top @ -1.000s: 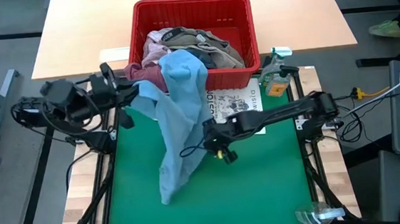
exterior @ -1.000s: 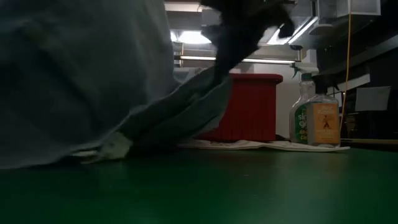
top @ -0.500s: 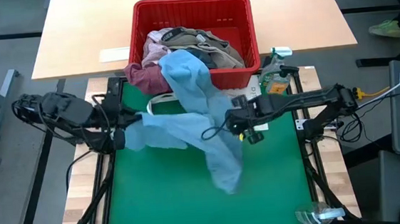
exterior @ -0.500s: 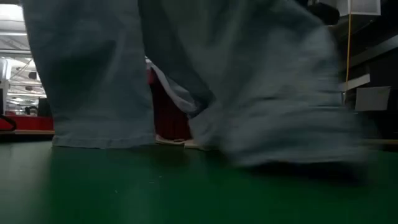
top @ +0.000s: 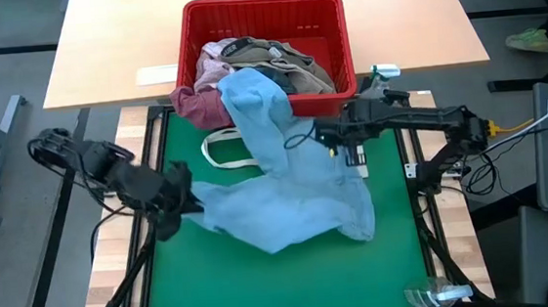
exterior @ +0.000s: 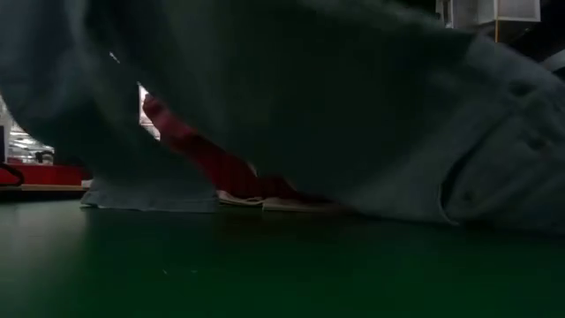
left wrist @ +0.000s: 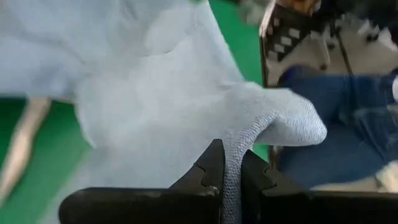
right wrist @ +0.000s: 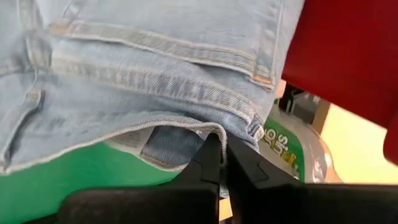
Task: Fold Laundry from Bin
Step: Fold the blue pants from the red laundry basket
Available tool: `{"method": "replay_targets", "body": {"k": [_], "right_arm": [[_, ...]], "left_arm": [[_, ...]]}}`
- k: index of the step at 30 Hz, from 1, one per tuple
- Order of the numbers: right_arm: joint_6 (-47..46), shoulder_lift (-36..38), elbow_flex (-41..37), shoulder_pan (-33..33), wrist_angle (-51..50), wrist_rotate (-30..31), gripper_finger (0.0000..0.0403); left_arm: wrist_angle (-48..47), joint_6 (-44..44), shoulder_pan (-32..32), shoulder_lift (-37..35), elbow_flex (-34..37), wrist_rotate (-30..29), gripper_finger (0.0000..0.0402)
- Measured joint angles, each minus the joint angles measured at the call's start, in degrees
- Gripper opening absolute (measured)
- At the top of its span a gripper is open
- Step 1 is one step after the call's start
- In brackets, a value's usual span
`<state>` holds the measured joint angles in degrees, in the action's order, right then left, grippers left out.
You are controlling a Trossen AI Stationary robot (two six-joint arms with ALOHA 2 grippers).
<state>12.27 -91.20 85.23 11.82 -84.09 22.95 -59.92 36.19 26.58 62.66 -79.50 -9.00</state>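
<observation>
Both grippers clamped on jeans. Left gripper well in front of bin, off its left corner; right gripper just before bin's right corner. Jeans leg trails into bin.

Light blue denim garment, soft woven cloth w/ stitched seams and a matt finish, drapes from the red slotted plastic bin, smooth and slightly glossy, which also holds maroon, pale pink and khaki-grey cloth pieces, all matt and crumpled. Beneath lies a green table mat, flat and matt, w/ a pale wood tabletop beyond, smooth and satin. The left gripper and right gripper are dark matt plastic, fingers pinched on denim; a clear plastic spray bottle looks glossy.
</observation>
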Motion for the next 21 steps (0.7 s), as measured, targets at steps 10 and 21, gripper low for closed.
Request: {"method": "replay_targets", "body": {"k": [10, 21], "right_arm": [[1.5, 0.0, 0.0, 7.8, 0.0, -5.4, 0.0018], [3.4, 0.0, 0.0, 8.8, -1.3, -2.2, 0.0024]], "left_arm": [[-0.9, 2.7, 4.2, 12.2, 0.0, 1.0, 0.0009], [-0.8, 2.7, 5.1, 21.7, 0.0, 1.0, 0.0009]]}}
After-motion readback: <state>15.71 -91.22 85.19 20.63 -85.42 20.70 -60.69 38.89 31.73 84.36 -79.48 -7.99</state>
